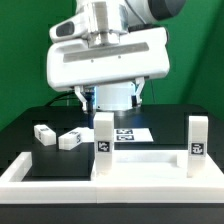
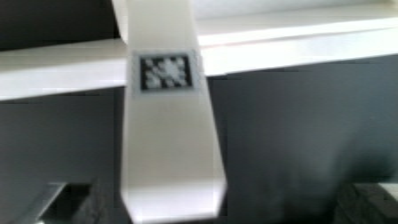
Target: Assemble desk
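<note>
Desk leg (image 2: 169, 120) between wide-open pincer (image 2: 217, 200) tips (wrist view alone); loose leg (image 1: 70, 139) in exterior view only.

A robotics lab bench: green backdrop (image 1: 20, 40), black table (image 1: 30, 118), tag-printed marker board (image 1: 128, 131).

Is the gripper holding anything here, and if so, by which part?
Nothing is held: the gripper stands open, its fingers clear of the tagged leg between them.
</note>
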Controlling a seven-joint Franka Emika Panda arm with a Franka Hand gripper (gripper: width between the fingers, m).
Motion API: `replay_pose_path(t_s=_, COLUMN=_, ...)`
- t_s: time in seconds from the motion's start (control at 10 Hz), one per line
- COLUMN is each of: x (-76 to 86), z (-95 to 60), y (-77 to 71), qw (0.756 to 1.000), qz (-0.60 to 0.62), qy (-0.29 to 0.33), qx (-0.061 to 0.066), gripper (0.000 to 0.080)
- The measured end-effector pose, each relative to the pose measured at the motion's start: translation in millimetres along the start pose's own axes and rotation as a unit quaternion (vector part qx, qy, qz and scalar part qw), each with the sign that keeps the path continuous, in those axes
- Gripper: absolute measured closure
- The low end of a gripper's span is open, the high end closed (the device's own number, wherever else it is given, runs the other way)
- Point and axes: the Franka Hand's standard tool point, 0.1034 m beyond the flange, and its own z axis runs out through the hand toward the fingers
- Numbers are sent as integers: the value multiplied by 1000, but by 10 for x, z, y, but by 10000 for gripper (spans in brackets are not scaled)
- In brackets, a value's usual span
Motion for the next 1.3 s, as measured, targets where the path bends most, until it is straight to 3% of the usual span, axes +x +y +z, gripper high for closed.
replay_pose_path(t_s=0.1, x=-13, z=17, y=-53, qw=999, qz=9, qy=-39, qx=9, gripper=150)
replay_pose_path(t_s=0.3, x=56, z=75, y=39, qw=996, qz=-6, qy=-87, qx=-1, gripper=150)
replay_pose_path(t_s=0.5, x=-16, z=45, y=157, qw=985, qz=-25, qy=-171, qx=-6, gripper=150)
replay_pose_path(t_s=1.1, x=17, z=34, y=202, qw=985, qz=-21, qy=-174, qx=-10, gripper=150)
replay_pose_path(t_s=1.3, x=-47, z=88, y=322, qw=978, qz=16, qy=-206, qx=-15, gripper=150)
